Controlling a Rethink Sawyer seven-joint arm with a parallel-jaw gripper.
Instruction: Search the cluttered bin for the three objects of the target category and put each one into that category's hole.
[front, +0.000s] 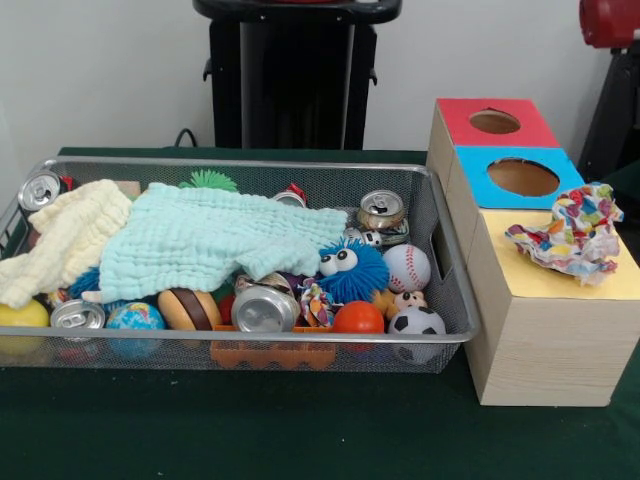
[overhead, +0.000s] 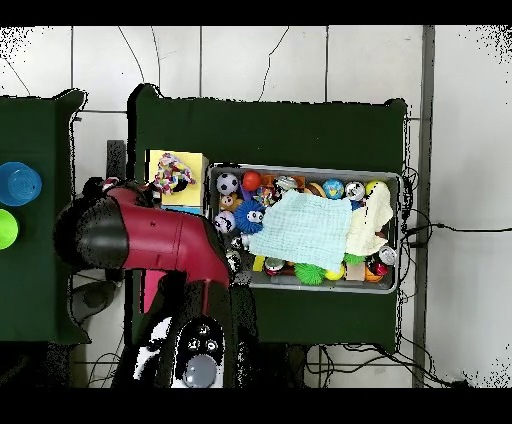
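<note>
At the near rim of the wire bin (front: 250, 165) lies a row of clutter: a yellow ball (front: 20, 315), a crushed silver can (front: 77, 315), a globe ball (front: 135, 318), a burger toy (front: 190, 308), a second crushed can (front: 265, 308), an orange ball (front: 358, 318) and a small soccer ball (front: 417, 322). Just behind them sit a blue fuzzy creature (front: 352, 268) and a baseball (front: 407, 267). A pale green cloth (front: 210, 240) and a cream cloth (front: 65, 240) cover the bin's middle and one end, hiding whatever lies beneath. Farther back, three more cans show, one by each far corner (front: 381, 208) and one between them.

The target category is not evident; cans and balls each number three or more. Beside the bin stands the wooden box (front: 545, 330), a crumpled colourful paper (front: 572, 232) covering its nearest, yellow section, with the blue hole (front: 523, 177) and red hole (front: 494, 122) beyond.

In the overhead view the red arm (overhead: 150, 238) hangs over the box, not the bin, so every bin object lies off to one side of it. The jaws are hidden; whether released or clenched cannot be told.
</note>
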